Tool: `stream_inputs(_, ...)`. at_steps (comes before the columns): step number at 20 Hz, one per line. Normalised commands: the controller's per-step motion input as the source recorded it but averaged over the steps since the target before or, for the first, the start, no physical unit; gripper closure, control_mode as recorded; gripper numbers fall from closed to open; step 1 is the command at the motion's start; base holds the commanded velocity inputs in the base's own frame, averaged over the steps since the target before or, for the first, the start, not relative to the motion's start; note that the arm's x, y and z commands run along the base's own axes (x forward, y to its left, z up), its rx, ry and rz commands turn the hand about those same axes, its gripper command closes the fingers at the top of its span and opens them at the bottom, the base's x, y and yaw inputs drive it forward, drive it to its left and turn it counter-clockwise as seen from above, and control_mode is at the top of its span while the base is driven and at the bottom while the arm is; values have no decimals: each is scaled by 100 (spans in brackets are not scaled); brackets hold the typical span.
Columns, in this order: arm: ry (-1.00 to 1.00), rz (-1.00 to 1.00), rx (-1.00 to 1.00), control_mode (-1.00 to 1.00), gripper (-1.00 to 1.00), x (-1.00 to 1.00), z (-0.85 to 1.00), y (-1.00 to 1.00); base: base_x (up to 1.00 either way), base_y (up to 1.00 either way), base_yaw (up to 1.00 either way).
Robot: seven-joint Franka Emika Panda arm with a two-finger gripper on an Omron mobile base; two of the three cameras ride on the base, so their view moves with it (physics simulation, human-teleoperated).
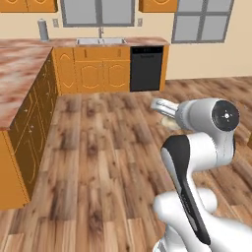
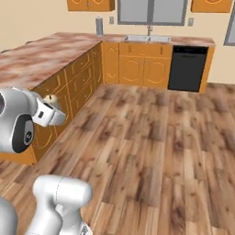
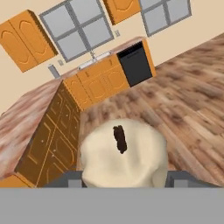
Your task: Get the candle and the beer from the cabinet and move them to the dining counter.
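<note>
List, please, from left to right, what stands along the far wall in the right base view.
Paper towel roll → sink with its faucet → black dishwasher.

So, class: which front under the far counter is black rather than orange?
The dishwasher, just right of the sink; every neighbouring cabinet door is orange wood.

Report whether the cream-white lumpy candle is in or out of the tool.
In: the cream-white lumpy candle sits between the tool's tips, dark wick facing the camera.
</note>
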Motion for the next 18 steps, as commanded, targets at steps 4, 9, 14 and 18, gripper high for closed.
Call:
stream_inputs(4, 0, 0, 0, 100, 100, 0, 0, 0, 20, 66, 28)
stream_inputs(9, 0, 0, 0, 100, 100, 0, 0, 0, 35, 71, 13)
stream_inputs(14, 0, 0, 0, 100, 100, 0, 0, 0, 45, 75, 6)
stream_inputs(18, 0, 0, 0, 100, 100, 0, 0, 0, 56, 80, 0)
